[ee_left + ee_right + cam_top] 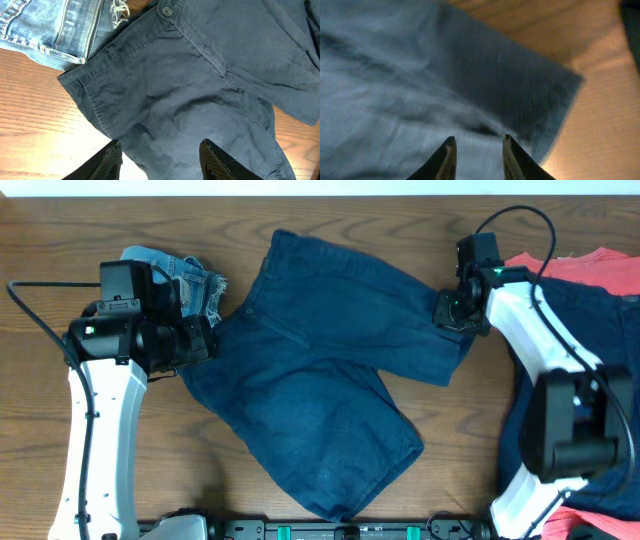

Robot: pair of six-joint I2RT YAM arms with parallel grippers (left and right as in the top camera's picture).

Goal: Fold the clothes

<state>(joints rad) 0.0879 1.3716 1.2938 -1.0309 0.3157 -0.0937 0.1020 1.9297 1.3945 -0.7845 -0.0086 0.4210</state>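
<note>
The navy shorts (320, 370) lay spread across the middle of the table (30, 430). In the overhead view their left waist corner was hidden beneath the left gripper (160, 152), whose fingers stood apart well above the cloth. The right gripper (477, 147), its fingers likewise parted, hung over the hem of the right leg in a blurred view. The light denim shorts (190, 275) were partly covered by the left arm, while the coral shirt (590, 265) and another navy piece (625, 330) were cut off at the right edge.
</note>
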